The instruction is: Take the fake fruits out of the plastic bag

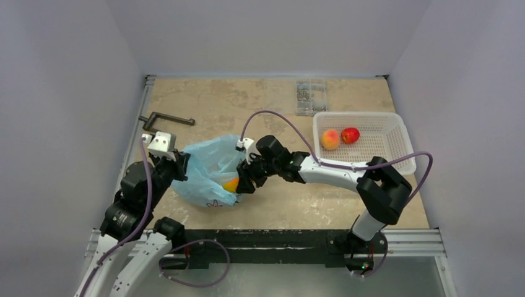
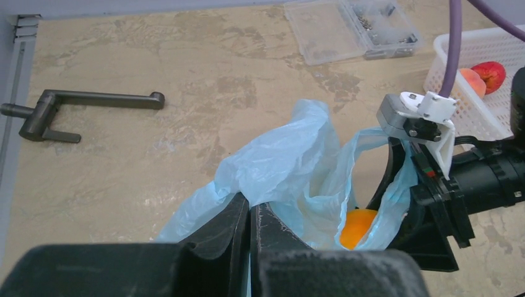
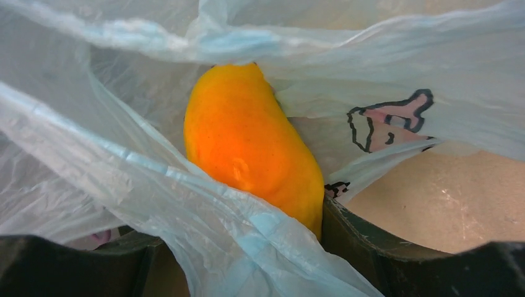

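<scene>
The light-blue plastic bag (image 1: 207, 167) lies left of centre, mouth facing right. My left gripper (image 2: 251, 213) is shut on the bag's (image 2: 278, 161) left edge. My right gripper (image 1: 242, 182) reaches into the mouth, jaws apart around an elongated yellow-orange fruit (image 3: 247, 142). The right finger (image 3: 371, 247) touches the fruit and bag film (image 3: 155, 185) covers the left finger. The fruit also shows in the left wrist view (image 2: 356, 228). The peach-orange fruit (image 1: 330, 139) and the red fruit (image 1: 350, 135) lie in the white mesh basket (image 1: 362, 116). The second elongated fruit is hidden.
A dark metal handle (image 1: 167, 119) lies at the back left. A clear plastic box of small parts (image 1: 311, 97) sits at the back, left of the basket. The basket stands at the right edge. Purple cables loop above both arms.
</scene>
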`<act>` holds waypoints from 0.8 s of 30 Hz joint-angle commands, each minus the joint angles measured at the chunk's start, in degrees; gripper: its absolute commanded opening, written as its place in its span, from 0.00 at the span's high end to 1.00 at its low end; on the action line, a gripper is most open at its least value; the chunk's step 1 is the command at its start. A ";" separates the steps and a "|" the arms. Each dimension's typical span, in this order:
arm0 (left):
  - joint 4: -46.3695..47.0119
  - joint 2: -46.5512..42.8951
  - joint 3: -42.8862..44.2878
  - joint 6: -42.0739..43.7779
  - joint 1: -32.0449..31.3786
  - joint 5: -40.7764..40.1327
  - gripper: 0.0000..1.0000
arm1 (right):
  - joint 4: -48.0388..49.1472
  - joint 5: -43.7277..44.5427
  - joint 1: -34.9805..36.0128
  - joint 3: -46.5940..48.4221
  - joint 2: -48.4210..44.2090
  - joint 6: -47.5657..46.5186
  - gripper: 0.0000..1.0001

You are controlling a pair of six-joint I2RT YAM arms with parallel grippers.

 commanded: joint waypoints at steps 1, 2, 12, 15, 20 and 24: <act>1.50 3.47 0.48 0.91 -0.14 -3.51 1.00 | 0.51 -10.58 -0.16 -0.66 -5.19 -5.39 1.00; 0.15 5.37 1.51 1.00 -0.14 -3.46 1.00 | 1.10 -15.22 -0.14 -1.45 -6.86 -6.53 1.00; -2.04 7.31 2.52 0.74 -0.13 -6.32 1.00 | 0.58 -45.03 -3.39 -1.42 -10.41 -9.19 1.00; -2.46 6.30 2.36 -0.03 -0.09 -10.91 1.00 | 6.98 -50.10 -3.41 -2.42 -10.47 -2.48 1.00; -2.52 3.70 2.84 -1.56 -0.14 -15.06 1.00 | -3.04 -48.97 -3.42 -0.31 -8.99 -7.41 1.00; 8.53 -4.80 -2.87 0.08 -0.14 -4.52 1.00 | -7.96 -42.93 -2.72 -0.05 -0.22 -7.66 1.00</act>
